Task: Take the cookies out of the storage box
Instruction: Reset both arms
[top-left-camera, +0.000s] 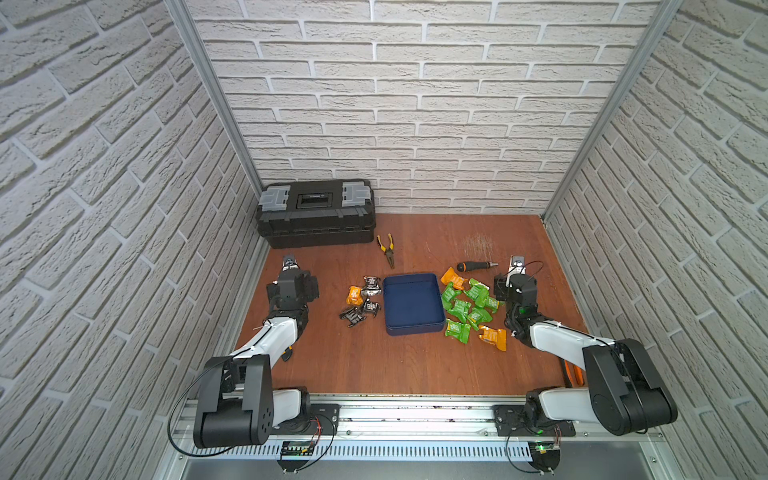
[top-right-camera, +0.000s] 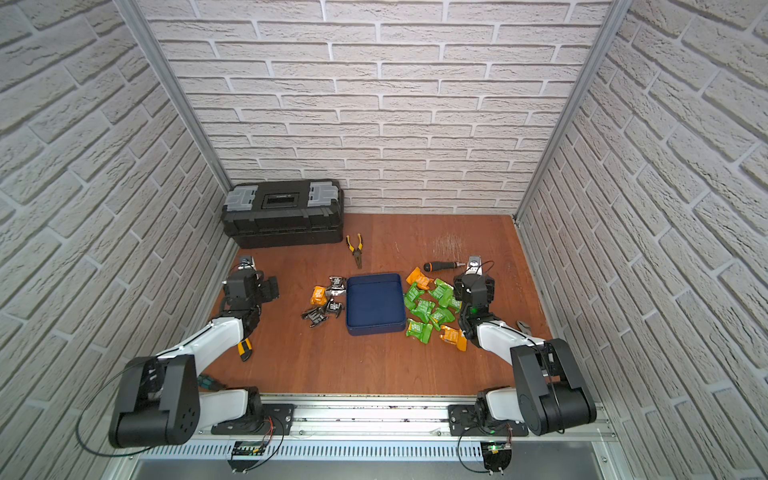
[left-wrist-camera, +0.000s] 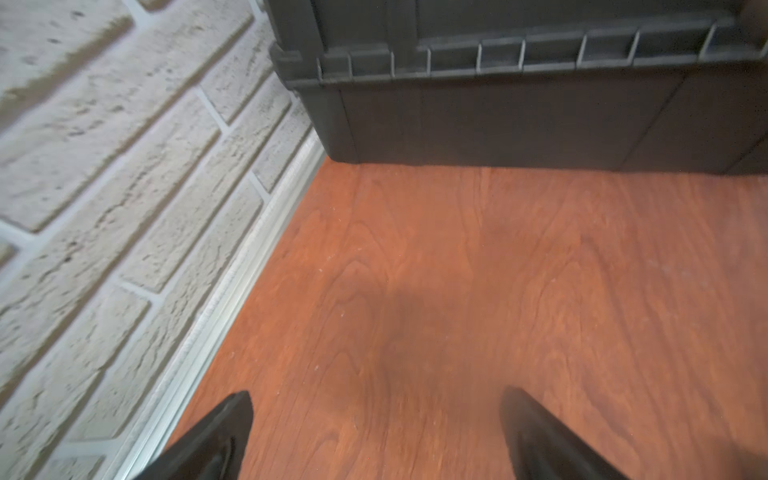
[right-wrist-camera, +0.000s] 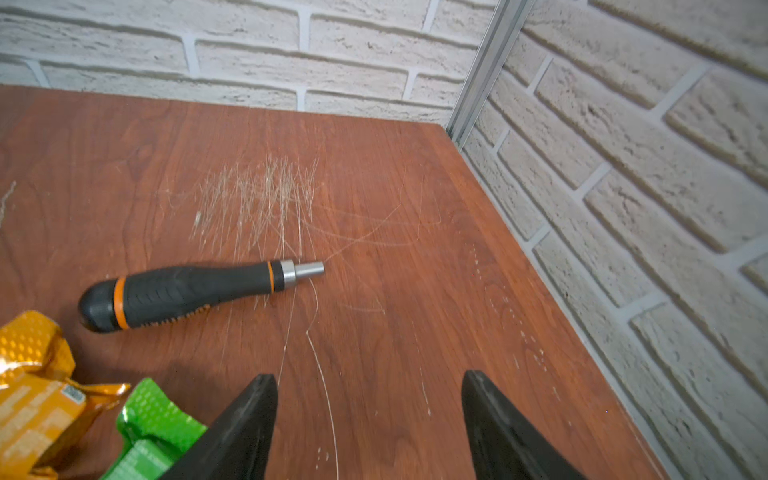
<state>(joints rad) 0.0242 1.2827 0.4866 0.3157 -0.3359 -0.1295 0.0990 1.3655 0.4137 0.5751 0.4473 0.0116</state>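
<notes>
Left tool (left-wrist-camera: 376, 399): jaws apart, empty, over bare surface (left-wrist-camera: 457, 270). Right tool (right-wrist-camera: 368, 378): jaws apart, empty, a green packet just beside it.

Storage box (top-left-camera: 411, 303): mid-surface, empty. Cookies (top-left-camera: 461, 309) piled at its 3 o'clock, a smaller black-and-orange group (top-left-camera: 361, 299) at 9. Task judged done.

Risk: a low right-arm sweep could snag crinkly packets or roll the screwdriver handle (right-wrist-camera: 187, 291) at 1 o'clock. Toolbox (top-left-camera: 316, 212) at 11.

Packet print too small to read.
</notes>
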